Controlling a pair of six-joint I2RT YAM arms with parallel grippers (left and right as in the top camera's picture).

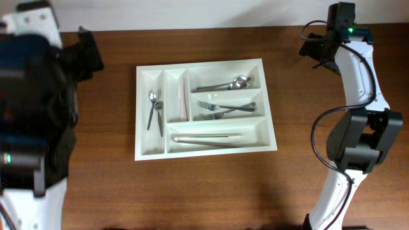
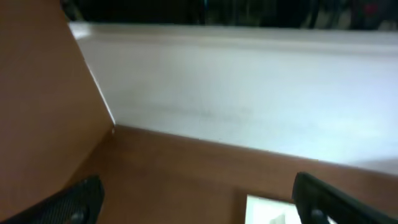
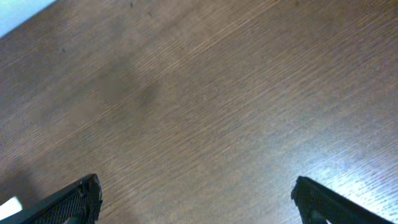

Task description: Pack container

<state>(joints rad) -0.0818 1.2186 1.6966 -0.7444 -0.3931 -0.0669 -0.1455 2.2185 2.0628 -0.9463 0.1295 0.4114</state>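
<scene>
step: white rectangular plastic cutlery tray [image 1: 148, 144] mid-table looks packed | my left pincer [image 2: 198, 202] apart, empty | my right pincer [image 3: 198, 200] apart, empty | next: nothing loose seen, I park

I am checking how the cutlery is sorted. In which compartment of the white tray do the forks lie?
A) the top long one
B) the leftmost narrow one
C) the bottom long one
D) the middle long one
D: in the overhead view the forks lie in the middle long compartment of the container, and the large spoons lie in the long compartment above them.
</scene>
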